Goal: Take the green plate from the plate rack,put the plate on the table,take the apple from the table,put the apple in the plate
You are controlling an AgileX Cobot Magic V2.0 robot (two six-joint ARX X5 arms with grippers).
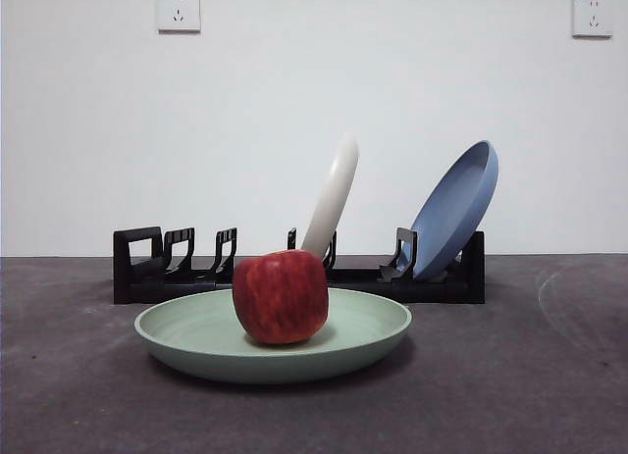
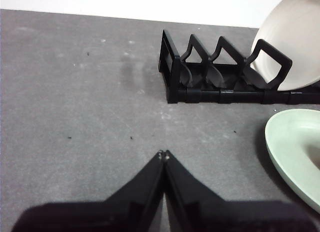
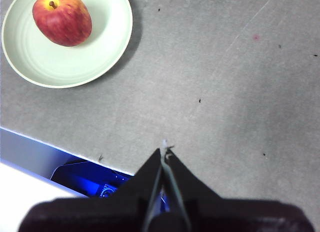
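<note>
1. On the green plate (image 1: 368, 328) sits the apple (image 1: 281, 296), upright, stem up, resting a bit off the plate's centre
2. Green plate lies flat on the table (image 1: 530, 395), just in front of the plate rack (image 1: 137, 268), not touching it as far as the front view shows
3. Rack holds a cream-white plate (image 1: 334, 194) near the middle slots and a blue plate (image 1: 456, 209) at one end, both leaning on edge; slots at the other end hold nothing
4. Left gripper (image 2: 163, 154): jaws clenched tip to tip, holding nothing, over bare table beside the rack end, green plate's rim (image 2: 295, 152) off to one side
5. Right gripper (image 3: 164, 152): jaws pressed together, holding nothing, over bare table near the table edge, well apart from plate and apple (image 3: 62, 17)
6. Two wall sockets (image 1: 179, 10) on the white wall behind
</note>
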